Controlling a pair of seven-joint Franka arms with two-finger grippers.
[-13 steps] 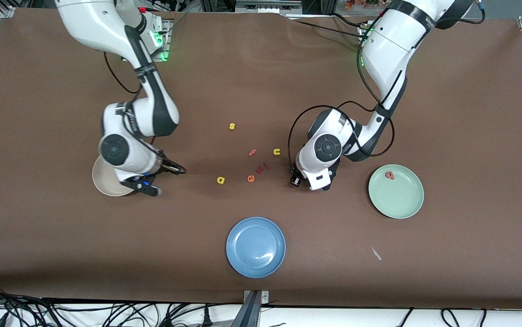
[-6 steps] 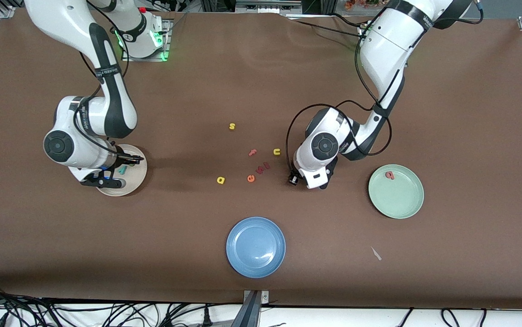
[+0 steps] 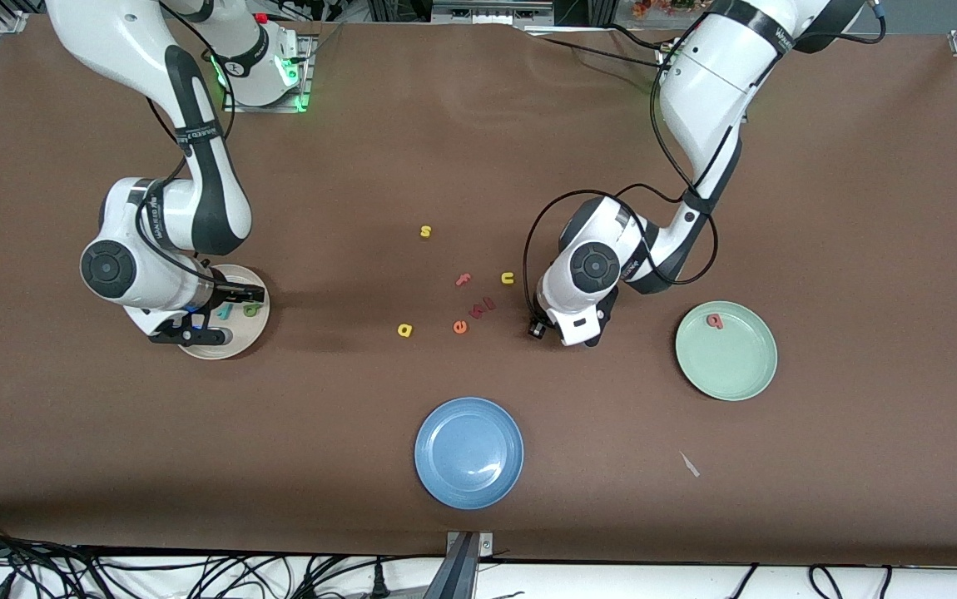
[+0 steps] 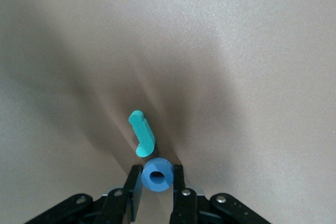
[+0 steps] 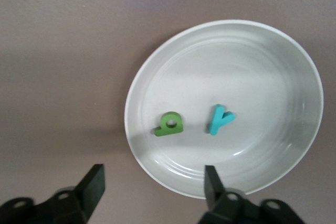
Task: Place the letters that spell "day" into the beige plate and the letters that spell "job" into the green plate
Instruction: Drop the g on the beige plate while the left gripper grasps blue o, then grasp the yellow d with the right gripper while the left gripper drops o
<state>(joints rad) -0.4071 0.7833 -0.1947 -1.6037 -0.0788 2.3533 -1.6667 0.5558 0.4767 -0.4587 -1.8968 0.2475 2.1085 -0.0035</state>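
The beige plate [image 3: 235, 341] lies at the right arm's end of the table and holds the green d [image 3: 251, 309] and the teal y [image 3: 225, 312]. My right gripper [image 5: 153, 181] hangs open over the plate's rim [image 5: 137, 145], holding nothing. The yellow a [image 3: 404, 330] lies on the table among the loose letters. My left gripper [image 4: 156, 170] is down at the table, shut on the blue o [image 4: 157, 177]; the teal j [image 4: 142, 134] lies just past it. In the front view the left hand hides both. The green plate [image 3: 732, 370] holds the salmon b [image 3: 716, 320].
A blue plate [image 3: 468, 452] sits nearest the front camera. Loose letters lie mid-table: a yellow s [image 3: 425, 231], a pink f [image 3: 463, 279], a yellow u [image 3: 508, 278], an orange e [image 3: 460, 327] and red pieces [image 3: 483, 308]. A scrap [image 3: 689, 464] lies beside the green plate.
The right arm swung over the beige plate, its gripper opened and the green d now lies beside the teal y. The left gripper closed onto the blue o.
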